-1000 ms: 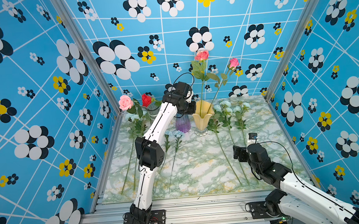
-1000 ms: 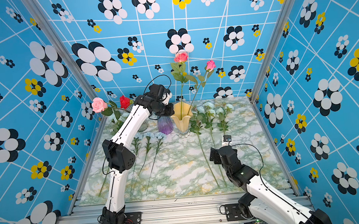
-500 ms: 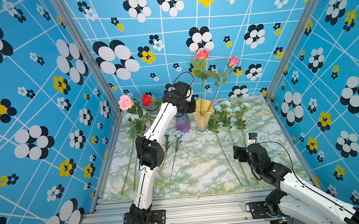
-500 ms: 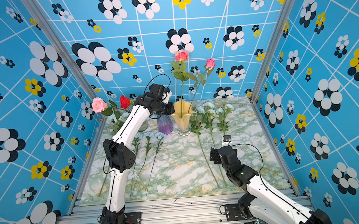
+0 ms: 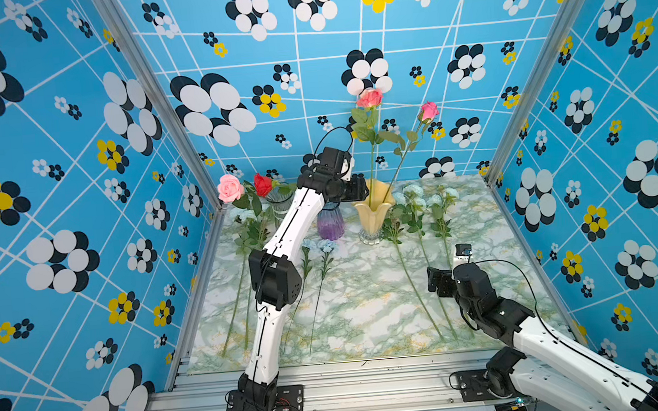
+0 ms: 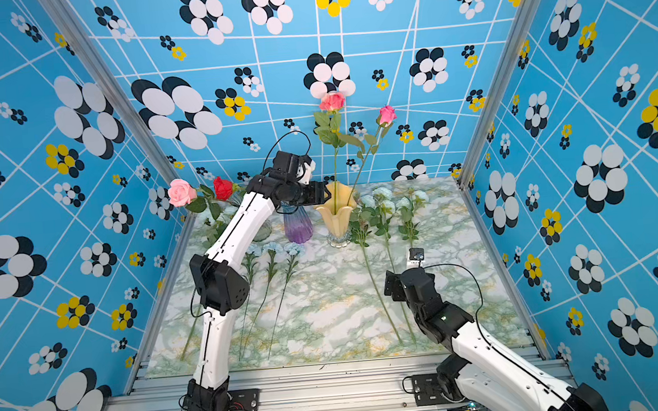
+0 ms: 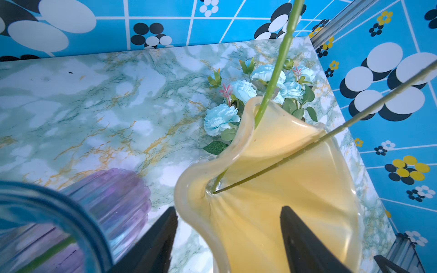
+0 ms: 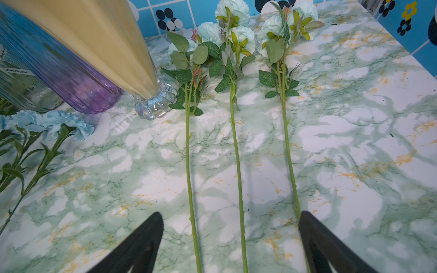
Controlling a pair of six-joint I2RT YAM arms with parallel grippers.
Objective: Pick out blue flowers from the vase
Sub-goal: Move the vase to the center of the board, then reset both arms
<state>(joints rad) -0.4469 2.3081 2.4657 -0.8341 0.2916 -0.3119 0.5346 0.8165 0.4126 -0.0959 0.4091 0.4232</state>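
Note:
Several blue flowers lie flat on the marble table. Three long-stemmed ones (image 5: 412,197) (image 6: 381,198) (image 8: 238,35) are to the right of the yellow vase (image 5: 374,210) (image 6: 336,216) (image 7: 295,189), and small ones (image 5: 322,245) (image 8: 68,123) lie in front of the purple vase (image 5: 330,224). The yellow vase holds only two pink roses (image 5: 369,98). My left gripper (image 5: 358,189) (image 7: 229,209) is open at that vase's flared rim, one finger outside and one over the mouth, holding nothing. My right gripper (image 5: 433,282) (image 8: 231,214) hangs open low over the three stems.
A clear vase (image 5: 278,202) at the back left holds a pink rose, with more blue flowers (image 5: 245,216) lying beneath it; the purple vase holds a red rose. Patterned walls close in the table (image 5: 369,312) on three sides. The three vases stand close together.
The left gripper has edged toward the yellow vase and its jaws now stand apart. The right arm has not moved.

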